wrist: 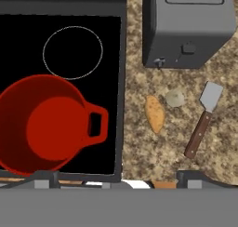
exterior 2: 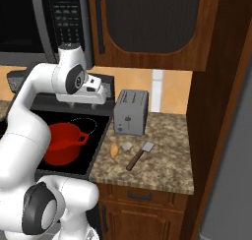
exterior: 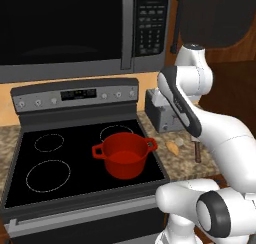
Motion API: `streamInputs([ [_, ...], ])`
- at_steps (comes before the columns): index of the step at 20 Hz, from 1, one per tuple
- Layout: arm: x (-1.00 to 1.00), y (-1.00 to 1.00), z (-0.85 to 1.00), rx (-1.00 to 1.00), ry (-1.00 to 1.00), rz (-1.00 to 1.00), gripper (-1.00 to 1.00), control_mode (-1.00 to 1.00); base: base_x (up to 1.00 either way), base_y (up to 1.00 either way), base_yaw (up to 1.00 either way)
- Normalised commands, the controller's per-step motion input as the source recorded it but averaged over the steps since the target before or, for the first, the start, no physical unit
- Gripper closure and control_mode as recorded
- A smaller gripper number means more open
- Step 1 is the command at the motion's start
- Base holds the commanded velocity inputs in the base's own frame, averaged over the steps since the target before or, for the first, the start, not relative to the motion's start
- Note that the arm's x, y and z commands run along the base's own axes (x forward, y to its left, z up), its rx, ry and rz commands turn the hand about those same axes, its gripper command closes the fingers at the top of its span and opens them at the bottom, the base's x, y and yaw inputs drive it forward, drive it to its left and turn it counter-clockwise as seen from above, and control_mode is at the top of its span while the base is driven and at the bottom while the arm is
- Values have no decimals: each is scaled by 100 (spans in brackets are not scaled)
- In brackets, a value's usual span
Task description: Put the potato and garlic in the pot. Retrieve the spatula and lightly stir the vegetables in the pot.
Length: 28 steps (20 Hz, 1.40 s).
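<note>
The potato (wrist: 155,114) is lying on the counter (wrist: 139,147), ahead of the fingertips and a bit right of center in the hand view. It looks like a small, firm, rounded lump, probably light but likely to roll, so I'd pinch it across the narrow middle rather than end to end. The garlic (wrist: 175,98) is sitting just beside it, further right and nearly touching, so the jaws need to slot in without nudging it. Garlic's probably light, with a papery skin that could slip.

The spatula (wrist: 203,117) is lying right of that, head toward the toaster (wrist: 188,28). The handle's the obvious grab spot.

The pot (wrist: 44,123) is sitting off to the left on the stove (wrist: 111,49), looking empty.

The gripper (exterior 2: 82,104) is hovering well above all this, jaws spread wide, holding nothing.
</note>
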Motion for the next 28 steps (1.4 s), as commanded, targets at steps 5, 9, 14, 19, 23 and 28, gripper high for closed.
streamInputs([
  [5, 0, 0, 0, 0, 0, 0, -100, 100, 5, -12, 0],
  [9, 13, -16, -17, 1, 2, 0, -100, -100, 0, 0, 0],
  [14, 39, -6, -25, 7, 0, -1, -100, -100, 0, 0, 0],
  [19, 11, -30, -42, 0, 6, 0, -100, -100, 0, 0, 0],
  [23, 1, -44, -57, 0, 17, 0, -100, -100, 0, 0, 0],
  [28, 23, -36, -86, -8, 16, 0, -100, -100, 0, 0, 0],
])
